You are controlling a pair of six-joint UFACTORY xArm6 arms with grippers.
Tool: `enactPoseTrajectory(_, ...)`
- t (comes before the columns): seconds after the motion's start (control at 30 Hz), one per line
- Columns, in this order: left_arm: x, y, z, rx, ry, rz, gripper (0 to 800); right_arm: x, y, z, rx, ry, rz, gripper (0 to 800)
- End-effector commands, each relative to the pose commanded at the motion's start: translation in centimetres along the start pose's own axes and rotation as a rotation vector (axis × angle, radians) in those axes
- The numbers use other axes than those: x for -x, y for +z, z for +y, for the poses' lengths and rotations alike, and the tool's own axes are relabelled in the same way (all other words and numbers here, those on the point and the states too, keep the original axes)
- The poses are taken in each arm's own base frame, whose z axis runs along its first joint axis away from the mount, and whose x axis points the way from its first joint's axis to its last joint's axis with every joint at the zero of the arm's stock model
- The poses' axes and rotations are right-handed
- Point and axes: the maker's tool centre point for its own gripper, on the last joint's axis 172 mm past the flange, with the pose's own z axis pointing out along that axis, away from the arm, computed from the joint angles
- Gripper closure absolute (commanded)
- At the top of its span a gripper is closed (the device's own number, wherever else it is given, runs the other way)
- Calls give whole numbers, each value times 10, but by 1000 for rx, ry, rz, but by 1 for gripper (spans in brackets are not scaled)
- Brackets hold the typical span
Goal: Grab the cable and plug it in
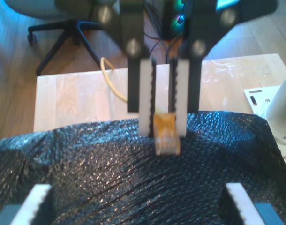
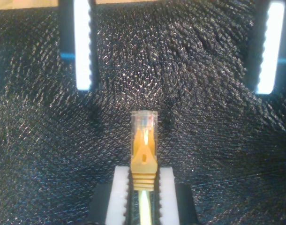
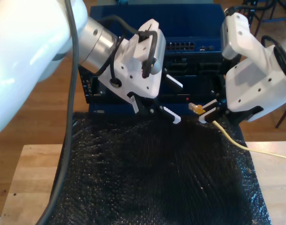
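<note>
Black wrap point(image 3: 147, 178) drapes the wooden table point(image 3: 30, 178); my second claw point(image 3: 206, 115) pinches the cable point(image 3: 232, 140), my first claw point(image 3: 176, 101) gapes.

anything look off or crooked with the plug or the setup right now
Nothing stands out. The cable is clamped just behind its plug in my second pincer, and the plug points straight out, not tilted. My first pincer is open, facing it. The black sheet over the table is wrinkled but flat.
</note>
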Motion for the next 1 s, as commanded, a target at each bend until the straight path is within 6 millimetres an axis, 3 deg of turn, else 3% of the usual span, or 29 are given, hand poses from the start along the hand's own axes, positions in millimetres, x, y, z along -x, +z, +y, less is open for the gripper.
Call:
enactPoseTrajectory(0.47, -38, -10, 10, 19, 32, 80, 0, 4, 5, -1, -8, 8, -3, 796)
enactPoseTrajectory(1.0, -39, -2, 8, 39, 31, 84, 0, 7, 7, -2, -12, 15, -5, 796)
